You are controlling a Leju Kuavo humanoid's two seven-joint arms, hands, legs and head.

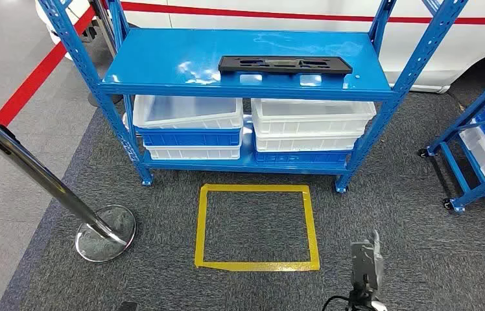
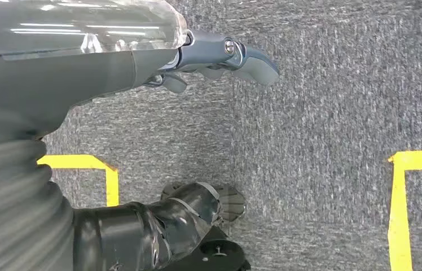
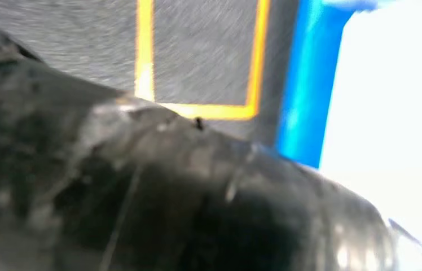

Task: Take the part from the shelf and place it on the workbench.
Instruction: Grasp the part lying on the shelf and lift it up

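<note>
You're at the reach step: long black plastic part [image 1: 285,64] sits upper centre on the blue metal shelf [image 1: 162,61]. Left hand [image 2: 220,56] empty, fingers apart (right hand's [image 1: 366,262] grip: can't tell). Step closer first.

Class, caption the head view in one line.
Black part lies on the blue shelf, above a yellow floor square.

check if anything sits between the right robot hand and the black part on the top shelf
Nothing visible blocks it. The black part lies alone on the blue shelf's top level, near its front edge. The right robot hand hangs low over the carpet beside the yellow tape square; open floor lies between them.
</note>
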